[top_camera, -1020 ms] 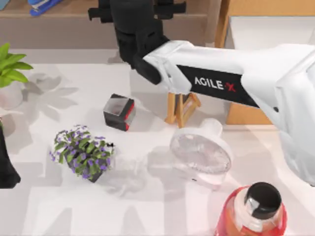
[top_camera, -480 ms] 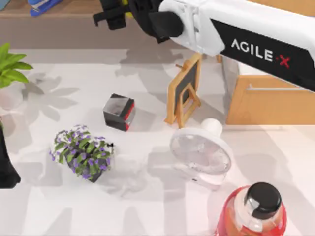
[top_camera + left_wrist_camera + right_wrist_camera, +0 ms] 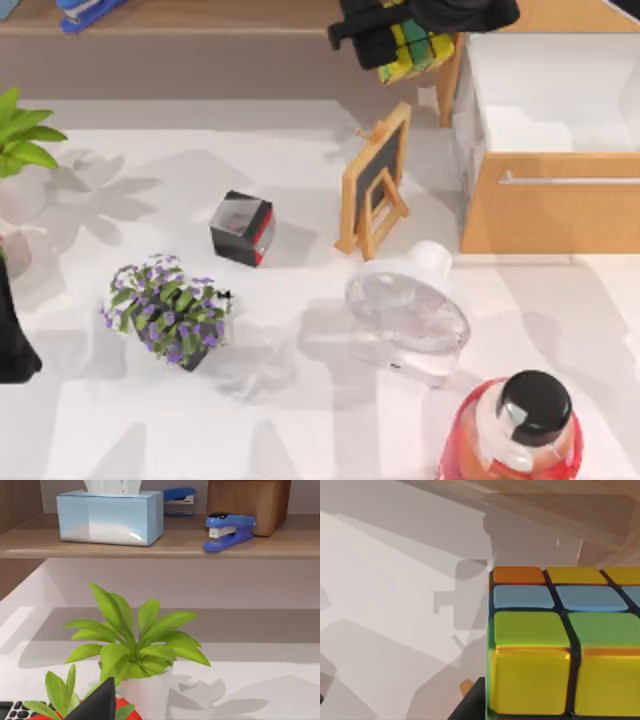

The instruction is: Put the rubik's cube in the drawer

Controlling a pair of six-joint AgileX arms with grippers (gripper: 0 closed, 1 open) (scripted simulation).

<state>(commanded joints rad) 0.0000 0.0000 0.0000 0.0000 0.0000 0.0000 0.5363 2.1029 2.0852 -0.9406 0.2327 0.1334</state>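
Right end effector [image 3: 400,40] clamped on the rubik's cube [image 3: 412,50] at top centre — open drawer [image 3: 550,205] just right; drop not yet made.

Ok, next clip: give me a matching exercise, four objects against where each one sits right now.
1. yellow, green and blue tiled rubik's cube
2. black cube with red edge
3. small wooden easel chalkboard
4. blue stapler

A. on the wooden shelf
B. in the right tool, held above the table
C. beside the light-wood drawer
D. near the purple flower pot

Pairs: 1-B, 2-D, 3-C, 4-A
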